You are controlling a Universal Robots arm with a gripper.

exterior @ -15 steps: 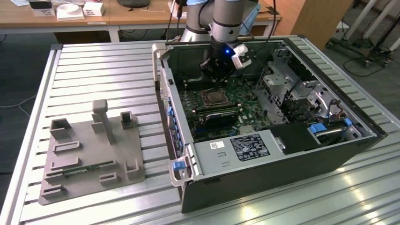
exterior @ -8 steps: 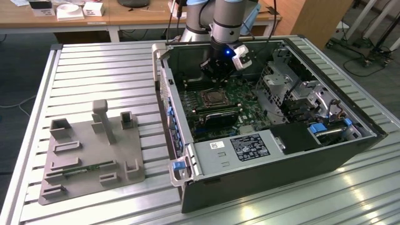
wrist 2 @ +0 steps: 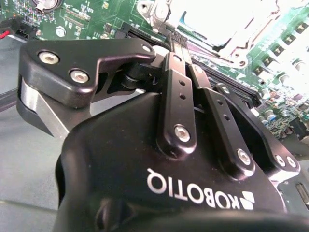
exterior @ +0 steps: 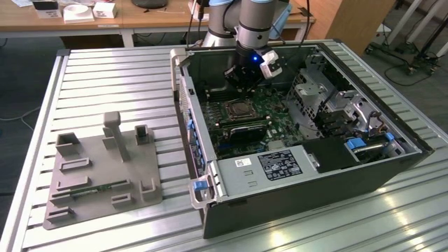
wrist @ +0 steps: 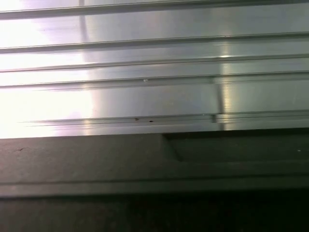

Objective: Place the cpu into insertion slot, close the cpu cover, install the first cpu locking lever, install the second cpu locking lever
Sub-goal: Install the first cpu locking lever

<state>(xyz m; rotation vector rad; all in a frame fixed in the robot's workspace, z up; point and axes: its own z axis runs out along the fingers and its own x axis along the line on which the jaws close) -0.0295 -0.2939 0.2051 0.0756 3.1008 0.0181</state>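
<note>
1 gripper (exterior: 240,86), fingers pressed together, hovers above the flat-lying cpu cover (exterior: 227,111).

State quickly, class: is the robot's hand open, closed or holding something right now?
Hand: closed, with nothing visible in its grip, poised over the motherboard.
</note>
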